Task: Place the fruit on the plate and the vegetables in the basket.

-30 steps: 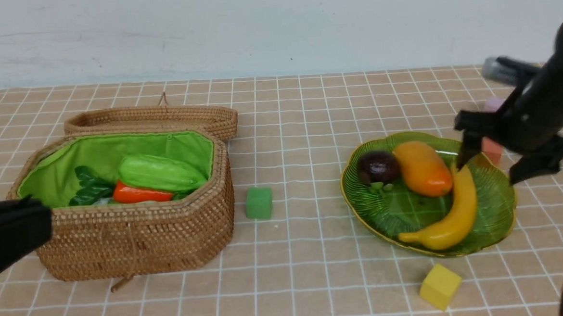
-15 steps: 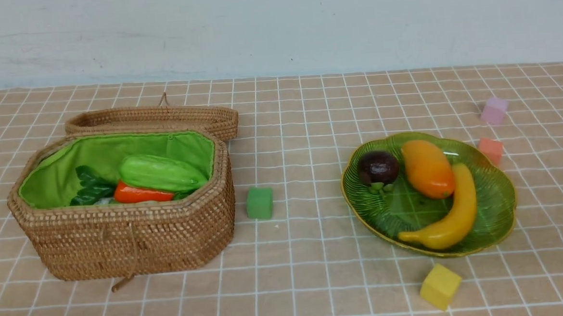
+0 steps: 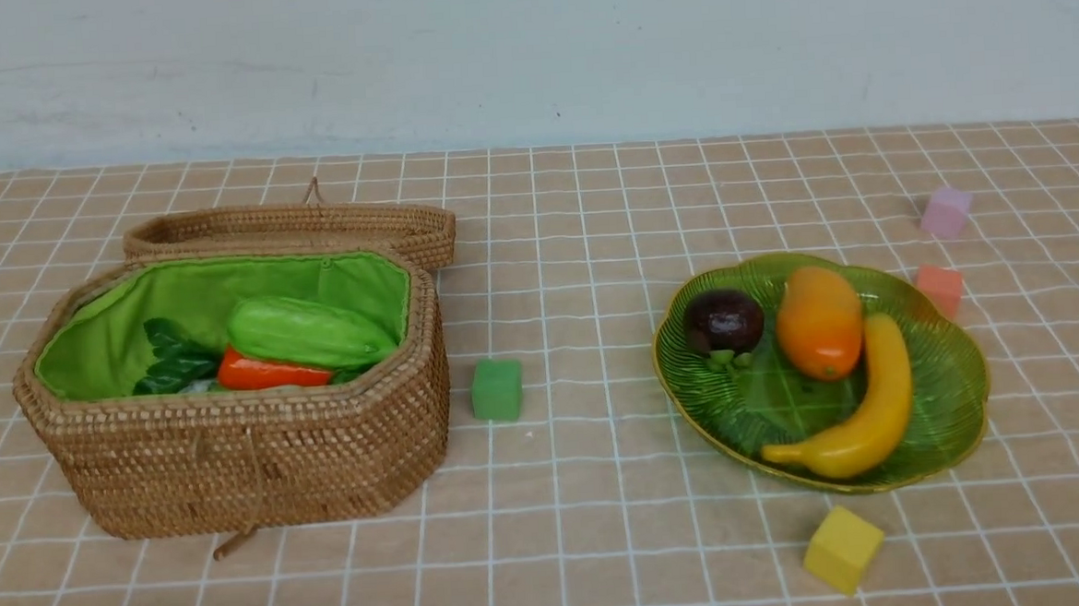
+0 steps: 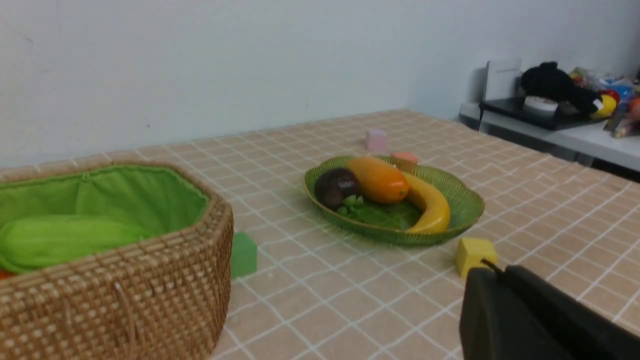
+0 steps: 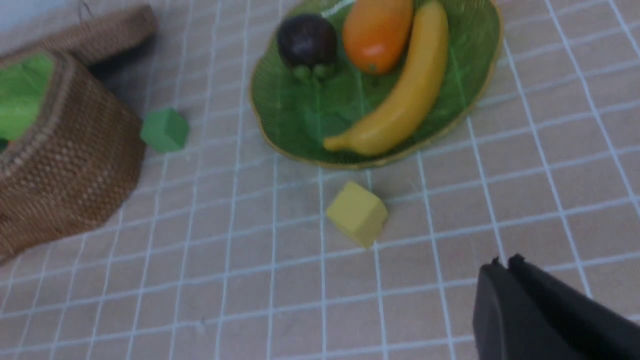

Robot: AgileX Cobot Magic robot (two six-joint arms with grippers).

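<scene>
The green leaf-shaped plate (image 3: 955,383) at the right holds the purple mangosteen (image 3: 723,321), the orange mango (image 3: 818,322) and the yellow banana (image 3: 863,406). The open wicker basket (image 3: 233,448) at the left holds the light-green gourd (image 3: 310,332) and the orange carrot (image 3: 266,373) with dark leaves; the radish is hidden. Neither arm shows in the front view. My left gripper (image 4: 492,272) is shut and empty, at the front left. My right gripper (image 5: 502,262) is shut and empty, above the cloth, short of the plate (image 5: 300,120).
Foam cubes lie on the checked cloth: green (image 3: 496,389) between basket and plate, yellow (image 3: 841,549) in front of the plate, salmon (image 3: 940,287) and pink (image 3: 946,211) behind it. The basket's lid (image 3: 295,228) lies open at the back. A side table with clutter (image 4: 565,100) stands beyond the right edge.
Both arms have pulled back out of the front view; the right gripper was over the plate a second ago. The mango has rolled to a more upright lie.
</scene>
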